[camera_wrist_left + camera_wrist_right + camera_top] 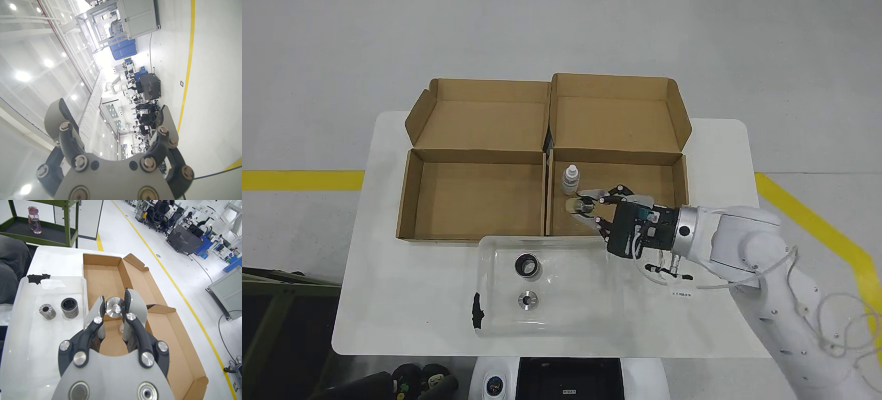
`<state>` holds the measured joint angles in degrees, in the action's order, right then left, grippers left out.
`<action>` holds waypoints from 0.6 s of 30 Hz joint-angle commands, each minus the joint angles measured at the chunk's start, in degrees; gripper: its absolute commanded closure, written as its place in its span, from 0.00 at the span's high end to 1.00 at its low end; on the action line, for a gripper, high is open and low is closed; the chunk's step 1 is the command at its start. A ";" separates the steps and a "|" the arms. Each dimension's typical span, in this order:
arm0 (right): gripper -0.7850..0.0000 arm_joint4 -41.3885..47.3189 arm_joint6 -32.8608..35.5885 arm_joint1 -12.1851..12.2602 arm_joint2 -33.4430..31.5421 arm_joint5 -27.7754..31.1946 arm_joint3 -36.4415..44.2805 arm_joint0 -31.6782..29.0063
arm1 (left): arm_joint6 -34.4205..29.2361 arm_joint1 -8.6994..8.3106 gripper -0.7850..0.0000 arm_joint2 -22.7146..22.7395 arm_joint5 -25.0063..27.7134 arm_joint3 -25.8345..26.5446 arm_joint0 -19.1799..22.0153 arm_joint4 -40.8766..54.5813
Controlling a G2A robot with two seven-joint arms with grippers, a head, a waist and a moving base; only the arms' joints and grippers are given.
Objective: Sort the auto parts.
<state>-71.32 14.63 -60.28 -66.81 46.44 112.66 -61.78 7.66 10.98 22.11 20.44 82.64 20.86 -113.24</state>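
My right gripper (587,208) (114,306) is shut on a round metal part with a centre pin (114,308), held above the near left corner of the right cardboard box (637,185) (136,355). A pale upright part (571,179) (121,329) stands in that box, just beyond the gripper. The clear plastic tray (572,305) (28,344) holds a black-lined bearing (529,266) (69,308) and a slotted steel bushing (529,299) (47,312). My left gripper (113,106) is open with nothing in it, aimed at the room and ceiling.
The left cardboard box (472,200) (105,275) has nothing inside. Both boxes have their lids folded back toward the table's far edge. Black tape (476,312) (37,278) marks the tray's left end. White table (712,150) lies bare to the right of the boxes.
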 commanded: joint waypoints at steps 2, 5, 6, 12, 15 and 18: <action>0.00 -0.34 0.89 0.01 0.08 0.53 -1.81 0.99 | 0.00 0.00 1.00 0.00 0.00 0.00 0.00 0.00; 0.00 0.09 2.37 -0.06 0.66 1.35 -4.33 2.61 | 0.00 0.00 1.00 0.00 0.00 0.00 0.00 0.00; 0.00 0.31 2.85 -0.11 0.99 1.63 -5.16 3.24 | 0.00 0.00 1.00 0.00 0.00 0.00 0.00 0.00; 0.00 0.79 5.66 -0.64 3.56 2.28 -10.36 7.75 | 0.00 0.00 1.00 0.00 0.00 0.00 0.00 0.00; 0.00 0.78 7.38 -0.98 5.17 2.71 -13.40 10.22 | 0.00 0.00 1.00 0.00 0.00 0.00 0.00 0.00; 0.00 1.13 9.25 -1.39 7.12 3.17 -16.57 12.39 | 0.00 0.00 1.00 0.00 0.00 0.00 0.00 0.00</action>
<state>-70.41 23.33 -61.55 -60.29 49.53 97.19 -50.05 7.66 10.98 22.11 20.44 82.64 20.86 -113.24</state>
